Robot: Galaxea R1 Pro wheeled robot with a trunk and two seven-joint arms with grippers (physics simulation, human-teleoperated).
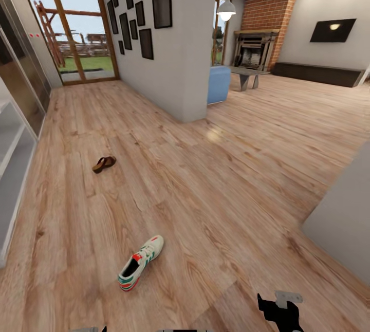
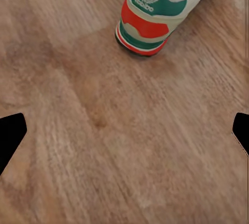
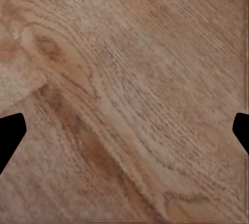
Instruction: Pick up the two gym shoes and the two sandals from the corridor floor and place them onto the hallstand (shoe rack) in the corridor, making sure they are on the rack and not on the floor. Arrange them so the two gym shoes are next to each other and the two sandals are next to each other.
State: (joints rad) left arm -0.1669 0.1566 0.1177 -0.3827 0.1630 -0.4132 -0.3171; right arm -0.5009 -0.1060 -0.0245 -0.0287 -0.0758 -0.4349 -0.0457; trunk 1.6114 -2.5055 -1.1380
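Shelving in pale grey (image 1: 13,167) is running along the 9 o'clock edge of the head view, beside a glazed door (image 1: 77,29) at about 11 o'clock. Light wood-grain corridor floor (image 1: 205,183) is spreading out from there. One brown sandal (image 1: 104,164) is lying on the planks toward 9 o'clock, well apart from everything else. One gym shoe (image 1: 140,262) is resting on its sole nearer the robot, at roughly 7 o'clock of the picture's centre, its toe pointing toward 1 o'clock; both are sitting on the floor, not on any rack. A white wall with dark picture frames (image 1: 139,13) is standing at 12 o'clock, and a brick fireplace (image 1: 257,47) and blue seat (image 1: 219,83) are showing past it toward 1 o'clock. A dark part of the right arm (image 1: 280,311) is poking up at 5 o'clock, too cropped to read.

The left wrist view is giving what the head camera cannot: the shoe's heel (image 2: 148,18) close up, green with a white logo and red-orange patch, lying ahead of the left gripper (image 2: 124,135) and apart from it. Its fingertips (image 2: 10,133) are standing wide apart over bare planks. The right gripper (image 3: 124,133) is likewise spread wide, hanging over bare floor.
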